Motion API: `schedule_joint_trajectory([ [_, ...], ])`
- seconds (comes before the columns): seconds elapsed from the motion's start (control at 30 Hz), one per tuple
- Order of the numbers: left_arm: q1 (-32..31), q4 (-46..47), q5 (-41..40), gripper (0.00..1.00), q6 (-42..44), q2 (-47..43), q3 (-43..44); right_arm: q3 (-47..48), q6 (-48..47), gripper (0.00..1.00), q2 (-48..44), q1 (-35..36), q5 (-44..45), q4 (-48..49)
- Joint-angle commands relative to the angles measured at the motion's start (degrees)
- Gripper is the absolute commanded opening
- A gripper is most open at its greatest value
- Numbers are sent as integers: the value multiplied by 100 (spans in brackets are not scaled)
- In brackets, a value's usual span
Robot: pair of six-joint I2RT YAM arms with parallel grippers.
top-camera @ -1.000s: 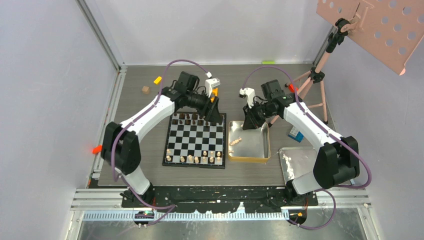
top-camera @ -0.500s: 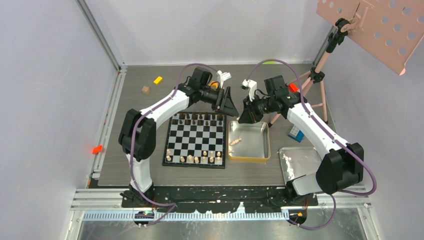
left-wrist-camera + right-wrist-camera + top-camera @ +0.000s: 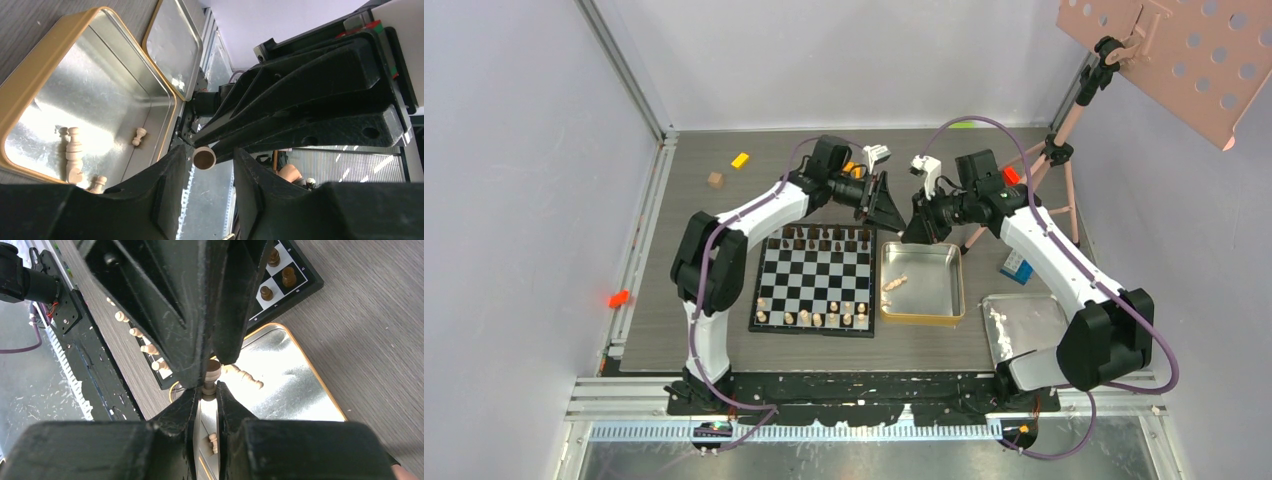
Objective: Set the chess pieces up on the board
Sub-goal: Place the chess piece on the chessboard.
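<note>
Where the two arms meet over the far side of the table, the top view shows the left gripper (image 3: pixel 888 207) and the right gripper (image 3: pixel 913 227) tip to tip, just beyond the far corner where the chessboard (image 3: pixel 814 275) and the gold tin (image 3: pixel 939 295) lie side by side. What sits between the tips is too small to make out here. Dark pieces (image 3: pixel 824 237) line the board's far edge and pale pieces (image 3: pixel 816 318) its near edge, while loose pale pieces (image 3: pixel 896 283) lie in the tin. A silver tray (image 3: pixel 1024 320) sits to the right of the tin, and a small wooden cube (image 3: pixel 715 180) and a yellow block (image 3: pixel 740 159) lie at the far left. In the left wrist view, the left fingers (image 3: pixel 165 185) stand apart, with the round base of a pale chess piece (image 3: pixel 204 158) end-on in the gap and not squeezed. The right gripper's black fingers close on it from beyond, and three loose pale pieces rest on the tin's floor. In the right wrist view, the right fingers (image 3: pixel 180 415) are clamped on the narrow end of that piece, which is held in the air with the tin behind it. The left fingers flank its wider end from above.
</note>
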Motion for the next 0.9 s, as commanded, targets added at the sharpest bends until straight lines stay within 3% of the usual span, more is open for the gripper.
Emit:
schedule_joint_trajectory([
  [0.0, -16, 1099, 311, 40, -772, 143, -107, 60, 58, 10, -284, 26, -109, 266],
  [0.2, -20, 1356, 422, 31, -1014, 260, -186, 87, 60, 9, -293, 27, -8, 267],
  [0.67, 67, 1260, 470, 36, -902, 172, -334, 110, -26, 9, -261, 24, 611, 275],
  [0.87, 67, 1242, 484, 33, -891, 188, -343, 121, -2, 9, -245, 27, 691, 318],
])
